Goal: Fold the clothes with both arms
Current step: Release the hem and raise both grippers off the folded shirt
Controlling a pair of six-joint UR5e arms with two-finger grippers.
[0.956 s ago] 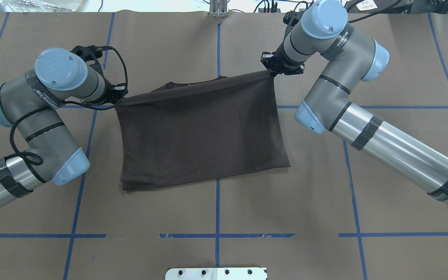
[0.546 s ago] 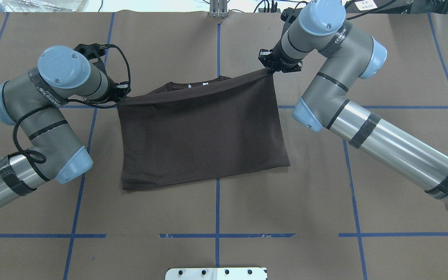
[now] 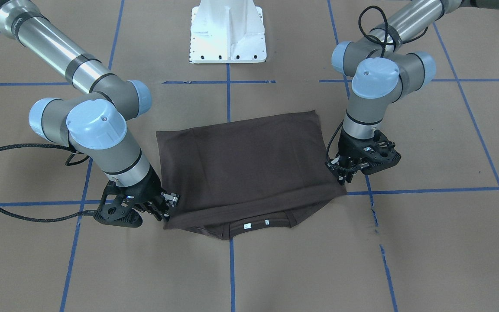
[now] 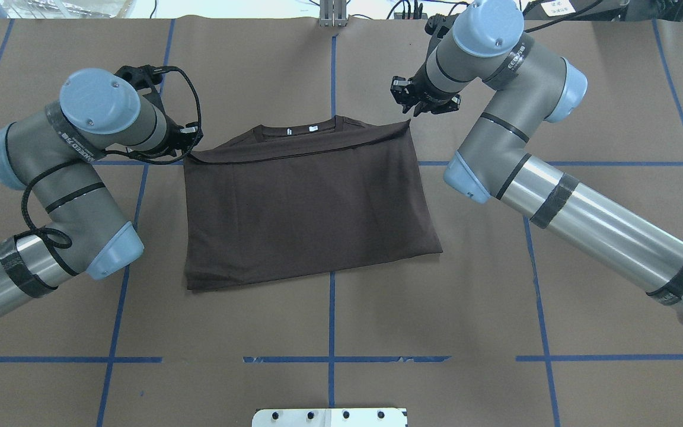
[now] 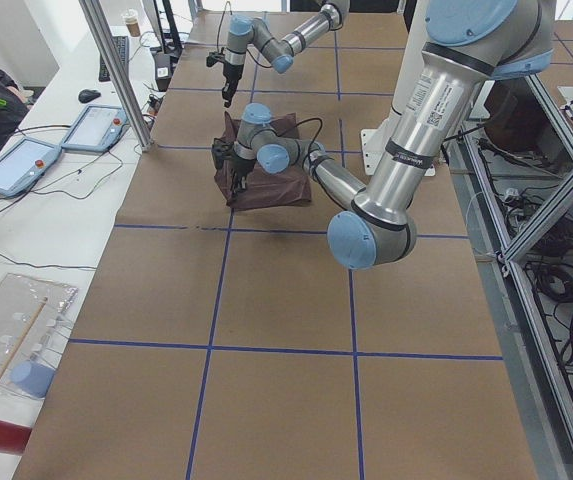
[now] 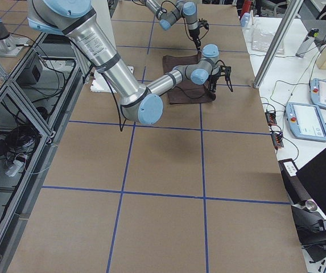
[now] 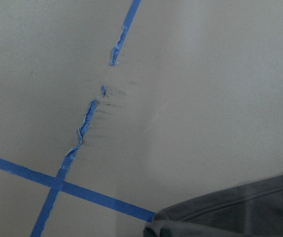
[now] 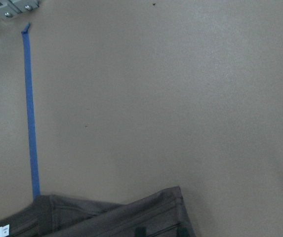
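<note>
— Where the brown-paper table (image 4: 329,320) fills the overhead frame, what lies on it?
— My dark brown T-shirt (image 4: 306,201), folded flat at centre.
— And your grippers?
— My right gripper (image 4: 414,102), upper right of centre, hangs just up-frame of the shirt's top-right corner, fingers nearly shut, clasping nothing. My left gripper (image 4: 191,137) sits at the top-left corner; whether it pinches, I cannot tell. Smaller: the collar (image 4: 270,131) at the top edge, two white labels (image 4: 313,127) inside.

You saw a soft, matt cloth T-shirt (image 4: 306,207) on the matt, brown-papered bench (image 4: 436,308); the arms (image 4: 602,234) gleamed like smooth metal.
</note>
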